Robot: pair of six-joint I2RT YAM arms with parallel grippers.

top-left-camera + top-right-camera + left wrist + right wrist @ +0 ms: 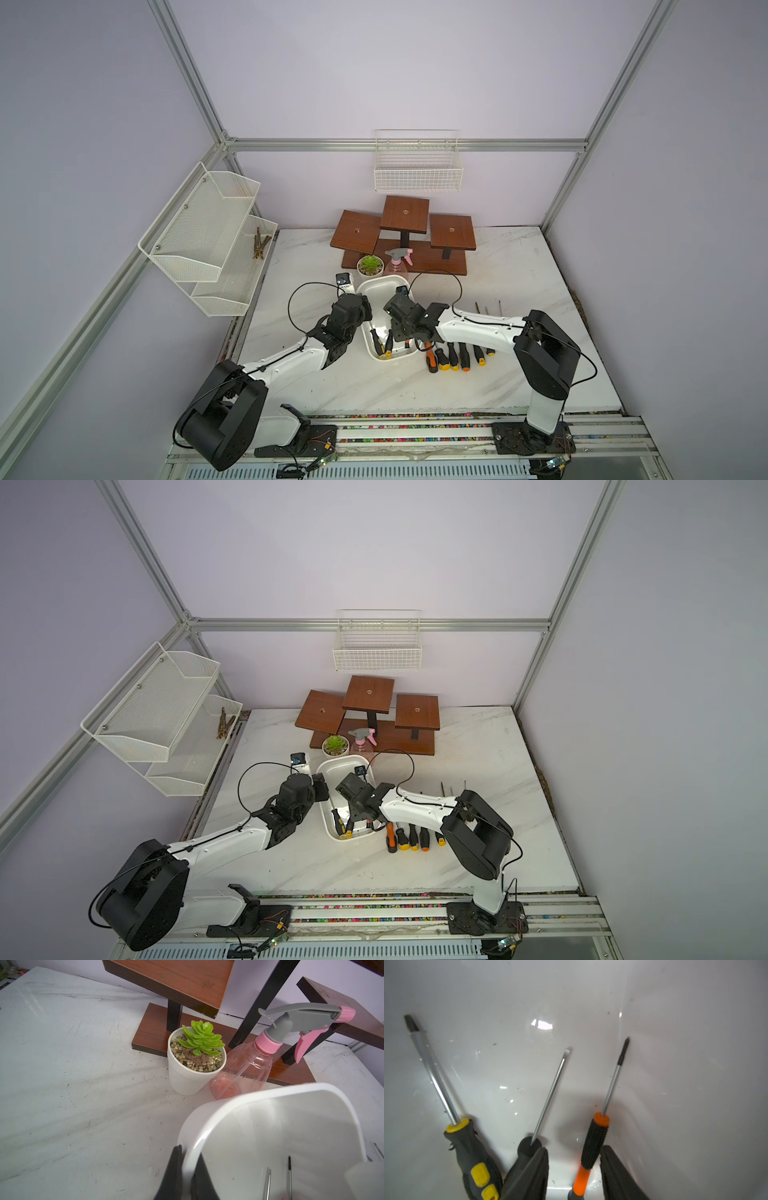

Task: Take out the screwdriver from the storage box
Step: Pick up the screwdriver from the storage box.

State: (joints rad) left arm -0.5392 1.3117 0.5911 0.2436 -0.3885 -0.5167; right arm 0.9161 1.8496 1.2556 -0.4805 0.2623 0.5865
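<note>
Our right hand [574,1148], jaws apart, straddles the orange screwdriver [593,1147] lying in the storage box [259,1094], whose rim our left hand [189,1152] pinches; several screwdrivers [453,359] already lie on the worktop [519,266], three left inside.

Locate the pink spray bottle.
In both top views the spray bottle stands beyond the tub's far end, right of the plant pot, near the wooden stand.

walls [374,62]: pale lilac | frame [407,144]: aluminium | tabletop [519,270]: white marble | wooden stand [405,214]: rear centre | wire basket [417,166]: back wall
</note>
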